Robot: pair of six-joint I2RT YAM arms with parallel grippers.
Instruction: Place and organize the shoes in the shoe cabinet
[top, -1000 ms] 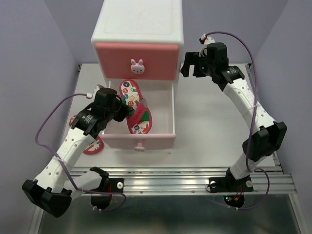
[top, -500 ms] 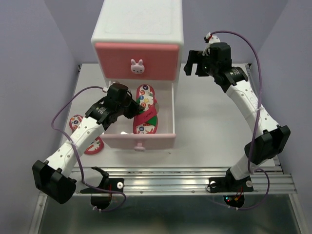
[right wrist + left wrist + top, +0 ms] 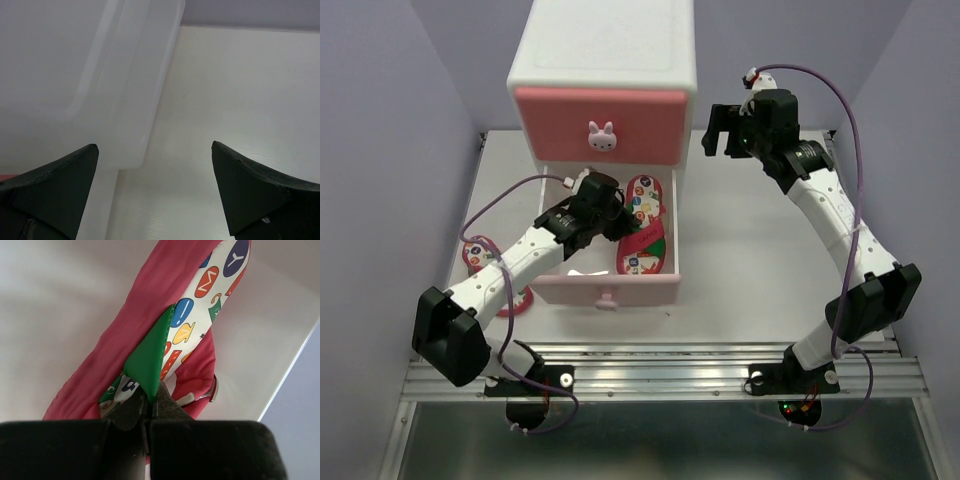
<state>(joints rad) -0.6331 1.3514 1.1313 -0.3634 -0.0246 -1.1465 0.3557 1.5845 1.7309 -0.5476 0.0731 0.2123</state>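
Red and seemingly thin-soled, the sandal (image 3: 642,228) should be light and floppy, so its green strap (image 3: 150,355) is the natural hold. The left gripper (image 3: 150,402) is pinched tight on that strap, with the sandal inside the shoe cabinet's (image 3: 605,60) open lower drawer (image 3: 605,290), toward its right side. The right gripper (image 3: 718,130) is spread wide and empty just beside the cabinet's right wall — the other sandal (image 3: 478,256) lies left of the drawer.
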